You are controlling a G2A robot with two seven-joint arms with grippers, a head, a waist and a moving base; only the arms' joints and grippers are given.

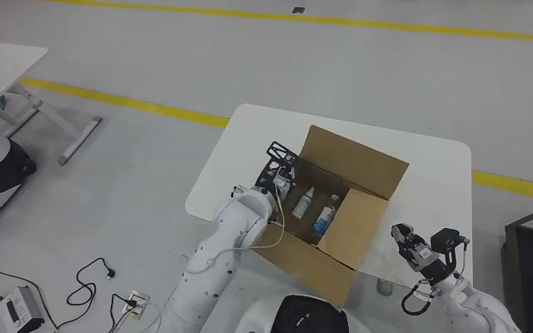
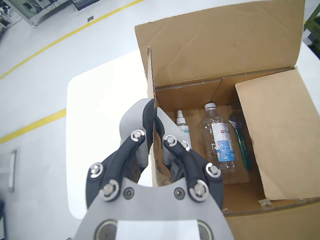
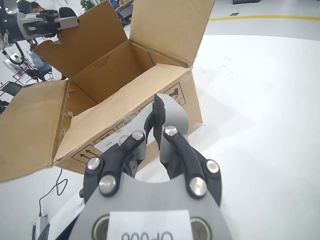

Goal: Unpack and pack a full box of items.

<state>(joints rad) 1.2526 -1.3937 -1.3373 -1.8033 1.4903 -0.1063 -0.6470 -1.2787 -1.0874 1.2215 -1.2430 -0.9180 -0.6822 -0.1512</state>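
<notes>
- The cardboard box (image 1: 350, 166) stands open near the middle of the white tabletop (image 1: 433, 166), turned at an angle, with its far and near flaps folded out.
- I have the left gripper (image 2: 152, 111) at the box's left side, its fingers pinched tight on the upright edge of the left flap (image 2: 150, 76).
- On the box floor I see a small spray bottle (image 2: 182, 126), a clear plastic bottle (image 2: 220, 138) just to its right, and a green-handled wrench (image 2: 241, 141) lying against the right wall.
- The right gripper (image 3: 157, 106) hangs over the near right part of the tabletop, just beside the box's right side. Its fingers are pressed together and hold nothing.
</notes>
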